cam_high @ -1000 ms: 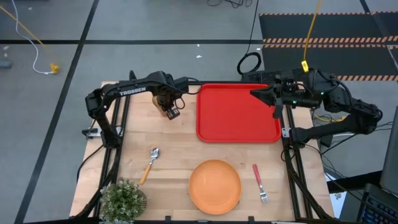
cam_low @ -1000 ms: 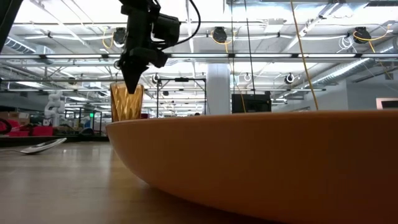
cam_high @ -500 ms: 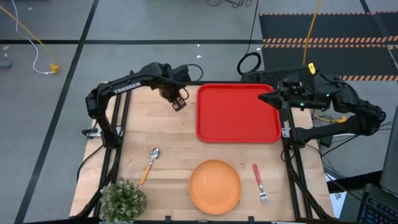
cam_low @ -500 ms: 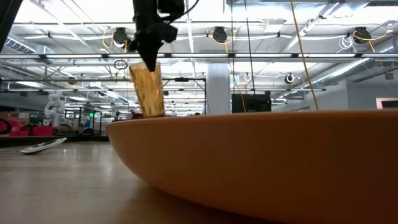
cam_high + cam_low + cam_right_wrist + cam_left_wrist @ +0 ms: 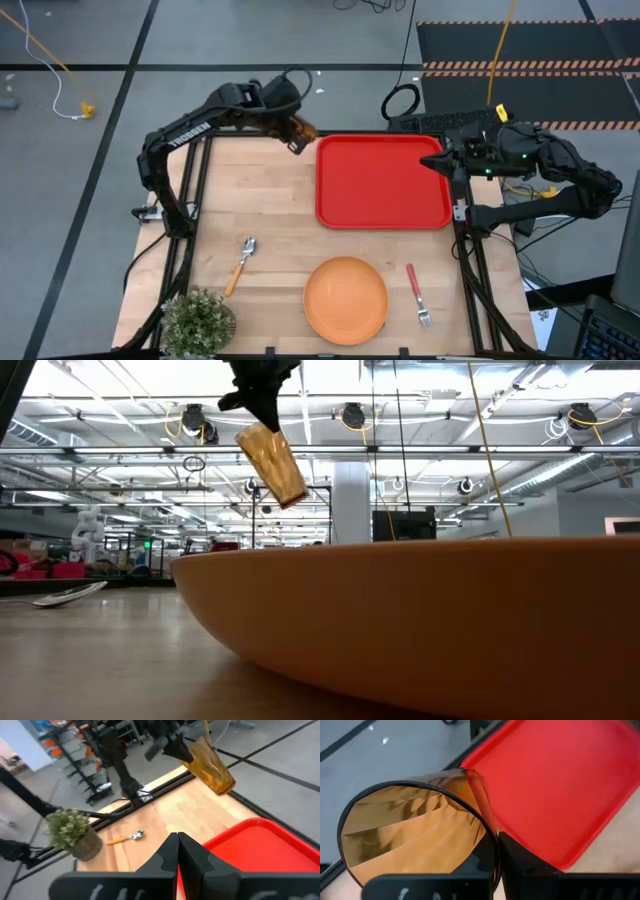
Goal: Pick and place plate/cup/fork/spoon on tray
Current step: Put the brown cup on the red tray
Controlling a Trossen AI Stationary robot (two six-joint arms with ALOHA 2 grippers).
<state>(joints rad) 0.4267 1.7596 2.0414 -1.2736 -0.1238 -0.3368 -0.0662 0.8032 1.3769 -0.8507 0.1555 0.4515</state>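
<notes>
The amber cup (image 5: 301,133) hangs in the air over the table's far edge, just left of the red tray's (image 5: 383,182) far left corner. My left gripper (image 5: 287,126) is shut on the cup, which also shows in the low view (image 5: 272,463) and the left wrist view (image 5: 415,827). My right gripper (image 5: 430,160) is shut and empty over the tray's right rim. The orange plate (image 5: 345,298), the red-handled fork (image 5: 418,295) and the yellow-handled spoon (image 5: 241,265) lie on the table near its front edge. My left gripper holds the cup by its wall at the rim (image 5: 492,837). One finger (image 5: 520,862) is outside the wall, and the other shows dark through it from inside. The fingers come from above. The cup hangs below them, lifted clear and tilted, its base toward the tray.
A small potted plant (image 5: 197,320) stands at the table's front left corner. The plate fills the foreground of the low view (image 5: 450,620). The tray's inside (image 5: 565,785) is bare. Bare wood lies between the tray and the plate.
My left gripper has lifted the cup off the table and carried it up, toward the far edge and right toward the tray's corner. The cup has tipped from upright to slanting. My right gripper has drawn back a little toward the table's right edge.
</notes>
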